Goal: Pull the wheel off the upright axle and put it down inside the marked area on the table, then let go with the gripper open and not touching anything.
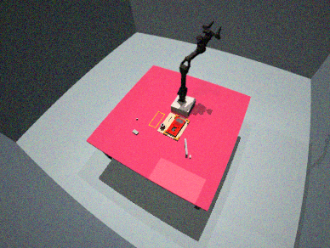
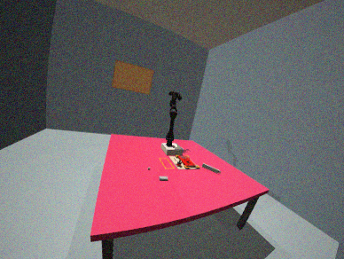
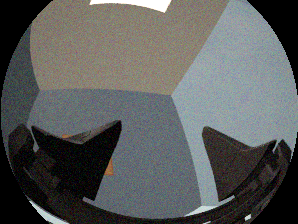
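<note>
My gripper [image 1: 217, 25] [image 2: 175, 94] [image 3: 164, 128] is open and empty, raised high above the table at the end of the upstretched arm. A small dark upright form [image 1: 162, 126] [image 2: 179, 163] stands at the side of the cream board; it looks like the wheel on its axle, but wheel and axle are too small to tell apart. The marked area is a thin yellow-orange outline [image 1: 153, 118] [image 2: 161, 163] on the pink table, beside the board. The wrist view shows only walls and ceiling between the fingers, with no wheel.
The cream board [image 1: 170, 116] carries a red panel [image 1: 172, 130] [image 2: 188, 162] near the arm's pale base [image 1: 183, 108] [image 2: 171, 151]. A pale rod [image 1: 185, 147] [image 2: 211, 168], a grey block [image 1: 135, 132] [image 2: 163, 178] and a tiny pale piece [image 1: 137, 119] [image 2: 149, 168] lie on the table.
</note>
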Tool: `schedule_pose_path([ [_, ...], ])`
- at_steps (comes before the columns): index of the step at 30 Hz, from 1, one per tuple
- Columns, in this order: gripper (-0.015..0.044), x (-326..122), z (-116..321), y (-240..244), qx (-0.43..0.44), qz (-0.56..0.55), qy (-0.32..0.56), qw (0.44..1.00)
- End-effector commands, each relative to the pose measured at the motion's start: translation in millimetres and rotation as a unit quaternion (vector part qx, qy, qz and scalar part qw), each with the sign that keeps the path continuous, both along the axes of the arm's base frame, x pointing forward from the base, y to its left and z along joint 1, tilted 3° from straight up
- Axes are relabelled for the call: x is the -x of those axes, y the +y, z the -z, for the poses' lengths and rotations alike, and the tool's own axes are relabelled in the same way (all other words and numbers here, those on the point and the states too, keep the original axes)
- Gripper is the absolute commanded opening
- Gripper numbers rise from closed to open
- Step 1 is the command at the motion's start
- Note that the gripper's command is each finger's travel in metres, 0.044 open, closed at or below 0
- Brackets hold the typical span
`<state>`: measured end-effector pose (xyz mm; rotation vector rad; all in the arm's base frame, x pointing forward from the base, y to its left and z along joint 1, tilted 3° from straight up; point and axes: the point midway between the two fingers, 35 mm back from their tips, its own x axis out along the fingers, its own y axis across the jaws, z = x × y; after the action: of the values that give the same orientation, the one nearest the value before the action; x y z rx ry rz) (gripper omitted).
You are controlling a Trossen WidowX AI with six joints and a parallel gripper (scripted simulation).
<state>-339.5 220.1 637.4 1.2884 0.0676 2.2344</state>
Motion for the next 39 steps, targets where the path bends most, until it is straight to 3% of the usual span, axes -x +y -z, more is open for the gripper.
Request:
schedule_pose_path([
  [1, 0.0374, -0.9, 0.3, 1.7, 0.001, 0.002, 0.000, 1.000],
  [4, 0.0300, -15.0, 3.9, 24.5, 0.009, 0.027, -0.006, 1.000],
  [20, 0.0300, -120.0, 72.7, 188.8, 0.149, 0.184, -0.077, 0.968],
  [30, 0.0300, -239.4, 121.7, 258.8, 0.260, 0.277, -0.054, 0.924],
  [39, 0.0300, -363.7, 164.9, 278.7, 0.351, 0.353, 0.003, 0.867],
])
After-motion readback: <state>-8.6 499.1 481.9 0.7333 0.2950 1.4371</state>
